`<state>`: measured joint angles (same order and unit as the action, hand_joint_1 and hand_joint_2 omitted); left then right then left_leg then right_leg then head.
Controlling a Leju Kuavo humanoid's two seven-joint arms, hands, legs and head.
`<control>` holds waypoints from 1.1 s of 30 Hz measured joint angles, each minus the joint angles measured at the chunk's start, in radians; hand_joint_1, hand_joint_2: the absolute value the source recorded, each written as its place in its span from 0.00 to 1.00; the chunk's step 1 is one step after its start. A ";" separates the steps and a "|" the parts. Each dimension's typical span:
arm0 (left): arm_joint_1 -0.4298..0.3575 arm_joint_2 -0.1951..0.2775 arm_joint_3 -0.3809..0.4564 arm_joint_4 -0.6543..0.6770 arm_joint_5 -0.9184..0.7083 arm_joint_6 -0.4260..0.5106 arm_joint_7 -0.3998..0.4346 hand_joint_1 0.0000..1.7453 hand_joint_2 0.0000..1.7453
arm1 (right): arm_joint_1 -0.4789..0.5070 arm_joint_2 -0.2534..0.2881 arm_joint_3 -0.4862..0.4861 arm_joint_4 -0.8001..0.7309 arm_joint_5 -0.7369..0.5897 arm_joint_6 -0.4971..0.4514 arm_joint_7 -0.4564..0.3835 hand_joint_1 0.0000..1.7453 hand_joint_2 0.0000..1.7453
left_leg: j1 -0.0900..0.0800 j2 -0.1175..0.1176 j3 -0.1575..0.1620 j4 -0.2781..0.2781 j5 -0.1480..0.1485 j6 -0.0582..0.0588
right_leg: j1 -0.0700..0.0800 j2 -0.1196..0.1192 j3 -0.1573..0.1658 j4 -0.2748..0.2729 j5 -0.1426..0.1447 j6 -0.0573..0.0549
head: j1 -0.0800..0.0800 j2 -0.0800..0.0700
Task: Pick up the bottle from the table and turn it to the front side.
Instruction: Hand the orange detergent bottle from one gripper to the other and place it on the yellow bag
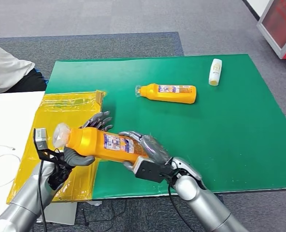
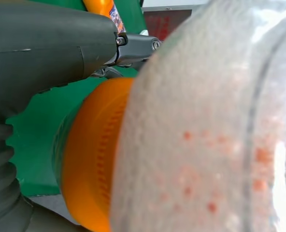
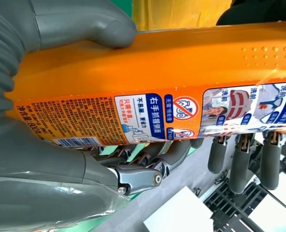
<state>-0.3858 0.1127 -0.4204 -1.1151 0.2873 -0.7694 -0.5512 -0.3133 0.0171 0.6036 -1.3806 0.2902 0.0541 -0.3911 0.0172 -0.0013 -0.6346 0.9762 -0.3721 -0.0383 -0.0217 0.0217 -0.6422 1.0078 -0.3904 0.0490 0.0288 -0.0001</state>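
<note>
The bottle [image 1: 97, 143] is held lying level above the near edge of the tabletop [image 1: 243, 145], carried between both hands.

The right hand [image 1: 147, 151] wraps the base end: thumb on one side, fingers [image 3: 240, 162] curled around the other, with the printed label turned toward its wrist. This grip likely serves as the fixed support while the bottle is rotated about its long axis.

The left hand [image 1: 74, 154] takes the neck end. Its thumb lies under the shoulder of the bottle and its fingers [image 1: 97, 121] reach up behind it, just short of the clear cap [image 1: 60, 135]. Holding near the cap leaves the label uncovered, which allows the facing side to be checked.

Beneath the left hand lies a yellow sheet [image 1: 72, 104]. Beyond both hands, well apart, a second orange bottle [image 1: 168, 93] lies flat on the green mat [image 1: 207, 121]. Farther out past the right hand lies a small white bottle [image 1: 215, 71].

Judgement: lift complete; rotation in progress or pending.
</note>
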 joint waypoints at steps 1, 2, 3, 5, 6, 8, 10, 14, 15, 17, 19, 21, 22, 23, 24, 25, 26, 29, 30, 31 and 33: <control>0.000 0.000 0.000 0.001 0.000 0.000 0.000 0.00 1.00 | 0.000 0.001 0.001 0.000 -0.001 0.000 0.000 1.00 1.00 | 0.000 0.000 0.000 0.000 0.000 0.000 | 0.000 0.000 0.000 0.000 0.000 0.000 | 0.000 0.000; 0.000 -0.001 0.000 0.002 0.000 0.000 0.000 0.00 1.00 | 0.000 0.001 0.002 0.000 -0.004 0.002 0.001 1.00 1.00 | 0.000 0.000 0.000 0.000 0.000 0.000 | 0.000 0.000 0.000 0.000 0.000 0.000 | 0.000 0.000; -0.001 -0.002 0.000 0.003 0.000 0.000 -0.001 0.00 1.00 | 0.000 0.001 0.002 0.000 -0.010 0.007 0.002 1.00 1.00 | 0.000 0.000 0.000 0.000 0.000 0.000 | 0.000 0.000 0.000 0.000 0.000 0.000 | 0.000 0.000; -0.002 -0.005 0.000 0.005 0.000 -0.002 -0.004 0.00 1.00 | 0.000 0.001 0.003 0.001 -0.023 0.018 0.002 1.00 1.00 | 0.000 0.000 0.000 0.000 0.000 0.000 | 0.000 0.000 0.000 0.000 0.000 0.000 | 0.000 0.000; -0.003 -0.006 0.000 0.007 0.000 -0.002 -0.006 0.00 1.00 | 0.000 0.002 0.003 0.001 -0.028 0.022 0.002 1.00 1.00 | 0.000 0.000 0.000 0.000 0.000 0.000 | 0.000 0.000 0.000 0.000 0.000 0.000 | 0.000 0.000; -0.006 -0.009 0.000 0.010 0.000 -0.003 -0.009 0.00 1.00 | 0.000 0.003 0.004 0.002 -0.033 0.027 0.002 1.00 1.00 | 0.000 0.000 0.000 0.000 0.000 0.000 | 0.000 0.000 0.000 0.000 0.000 0.000 | 0.000 0.000; -0.008 -0.013 0.000 0.012 0.000 -0.005 -0.013 0.00 1.00 | 0.000 0.004 0.006 0.004 -0.037 0.031 0.003 1.00 1.00 | 0.000 0.000 0.000 0.000 0.000 0.000 | 0.000 0.000 0.000 0.000 0.000 0.000 | 0.000 0.000; -0.011 -0.020 -0.001 0.014 -0.001 -0.010 -0.018 0.00 1.00 | 0.000 0.009 0.006 0.010 -0.053 0.047 0.007 1.00 1.00 | 0.000 0.000 0.000 0.000 0.000 0.000 | 0.000 0.000 0.000 0.000 0.000 0.000 | 0.000 0.000; -0.011 -0.022 -0.001 0.014 -0.001 -0.010 -0.019 0.00 1.00 | 0.000 0.010 0.006 0.011 -0.059 0.052 0.008 1.00 1.00 | 0.000 0.000 0.000 0.000 0.000 0.000 | 0.000 0.000 0.000 0.000 0.000 0.000 | 0.000 0.000; -0.012 -0.025 -0.001 0.014 0.000 -0.011 -0.021 0.00 1.00 | 0.000 0.012 0.006 0.014 -0.072 0.063 0.010 1.00 1.00 | 0.000 0.000 0.000 0.000 0.000 0.000 | 0.000 0.000 0.000 0.000 0.000 0.000 | 0.000 0.000; -0.014 -0.028 -0.001 0.017 0.000 -0.014 -0.025 0.00 1.00 | -0.001 0.014 0.006 0.016 -0.081 0.070 0.011 1.00 1.00 | 0.000 0.000 0.000 0.000 0.000 0.000 | 0.000 0.000 0.000 0.000 0.000 0.000 | 0.000 0.000; -0.016 -0.031 -0.001 0.019 0.000 -0.016 -0.028 0.00 1.00 | -0.001 0.015 0.006 0.016 -0.086 0.074 0.012 1.00 1.00 | 0.000 0.000 0.000 0.000 0.000 0.000 | 0.000 0.000 0.000 0.000 0.000 0.000 | 0.000 0.000; -0.016 -0.032 -0.001 0.021 0.000 -0.016 -0.030 0.00 1.00 | -0.001 0.015 0.006 0.017 -0.087 0.074 0.012 1.00 1.00 | 0.000 0.000 0.000 0.000 0.000 0.000 | 0.000 0.000 0.000 0.000 0.000 0.000 | 0.000 0.000; -0.016 -0.033 -0.001 0.022 0.000 -0.015 -0.031 0.00 1.00 | -0.001 0.016 0.006 0.018 -0.086 0.074 0.012 1.00 1.00 | 0.000 0.000 0.000 0.000 0.000 0.000 | 0.000 0.000 0.000 0.000 0.000 0.000 | 0.000 0.000; -0.016 -0.033 -0.001 0.023 0.000 -0.015 -0.032 0.00 1.00 | -0.001 0.017 0.006 0.019 -0.086 0.071 0.013 1.00 1.00 | 0.000 0.000 0.000 0.000 0.000 0.000 | 0.000 0.000 0.000 0.000 0.000 0.000 | 0.000 0.000; -0.016 -0.034 -0.001 0.024 0.000 -0.014 -0.033 0.00 1.00 | -0.001 0.017 0.006 0.020 -0.084 0.068 0.014 1.00 1.00 | 0.000 0.000 0.000 0.000 0.000 0.000 | 0.000 0.000 0.000 0.000 0.000 0.000 | 0.000 0.000; -0.016 -0.035 -0.001 0.025 0.000 -0.013 -0.034 0.00 1.00 | -0.001 0.018 0.006 0.021 -0.081 0.063 0.015 1.00 1.00 | 0.000 0.000 0.000 0.000 0.000 0.000 | 0.000 0.000 0.000 0.000 0.000 0.000 | 0.000 0.000; -0.016 -0.037 -0.001 0.027 -0.001 -0.012 -0.034 0.00 1.00 | -0.001 0.020 0.007 0.023 -0.066 0.044 0.019 1.00 1.00 | 0.000 0.000 0.000 0.000 0.000 0.000 | 0.000 0.000 0.000 0.000 0.000 0.000 | 0.000 0.000; -0.016 -0.037 -0.001 0.028 -0.001 -0.012 -0.034 0.02 1.00 | -0.001 0.021 0.007 0.023 -0.060 0.038 0.019 1.00 1.00 | 0.000 0.000 0.000 0.000 0.000 0.000 | 0.000 0.000 0.000 0.000 0.000 0.000 | 0.000 0.000; -0.016 -0.037 -0.001 0.028 -0.001 -0.012 -0.034 0.10 1.00 | -0.001 0.021 0.007 0.024 -0.054 0.032 0.020 1.00 1.00 | 0.000 0.000 0.000 0.000 0.000 0.000 | 0.000 0.000 0.000 0.000 0.000 0.000 | 0.000 0.000; -0.016 -0.038 -0.001 0.029 -0.001 -0.012 -0.034 0.59 1.00 | -0.001 0.023 0.007 0.024 -0.043 0.020 0.021 1.00 1.00 | 0.000 0.000 0.000 0.000 0.000 0.000 | 0.000 0.000 0.000 0.000 0.000 0.000 | 0.000 0.000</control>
<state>-0.4019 0.0752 -0.4211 -1.0861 0.2866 -0.7816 -0.5852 -0.3142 0.0396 0.6106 -1.3569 0.2475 0.0744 -0.3701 0.0172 -0.0013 -0.6346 0.9762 -0.3721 -0.0383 -0.0217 0.0217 -0.6422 1.0078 -0.3904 0.0490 0.0288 0.0000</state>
